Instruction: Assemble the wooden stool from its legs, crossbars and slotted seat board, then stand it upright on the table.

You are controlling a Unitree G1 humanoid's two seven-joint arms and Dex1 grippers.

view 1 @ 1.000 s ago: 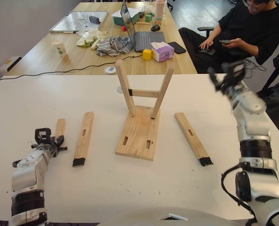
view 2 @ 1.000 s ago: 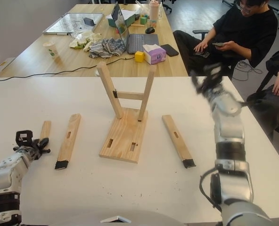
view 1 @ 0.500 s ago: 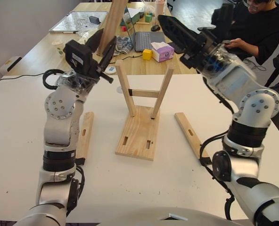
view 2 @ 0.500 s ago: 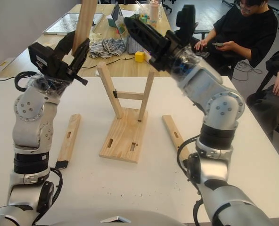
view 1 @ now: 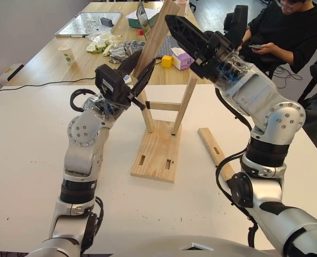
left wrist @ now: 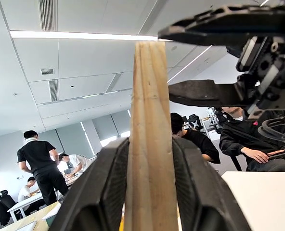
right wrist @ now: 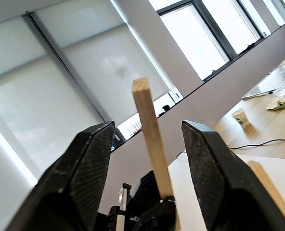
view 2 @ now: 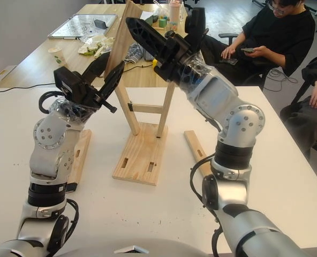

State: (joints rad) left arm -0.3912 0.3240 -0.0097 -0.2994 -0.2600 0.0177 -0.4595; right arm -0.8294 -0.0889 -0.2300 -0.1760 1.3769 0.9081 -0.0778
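- One raised crossbar (view 1: 159,31) is sitting in your left gripper (view 1: 138,68), jaws clamped on its lower end. Over the last half second it is swinging inward and tilting right.
- It is now hanging above the seat board (view 1: 157,155), which is lying on the counter (view 1: 30,139) with two seated legs (view 1: 142,99) and a crossbar (view 1: 164,106) upright.
- Your right gripper (view 1: 202,13) is closing in, jaws apart, just beside the crossbar's top without touching, so you are probably steadying or regrasping it.
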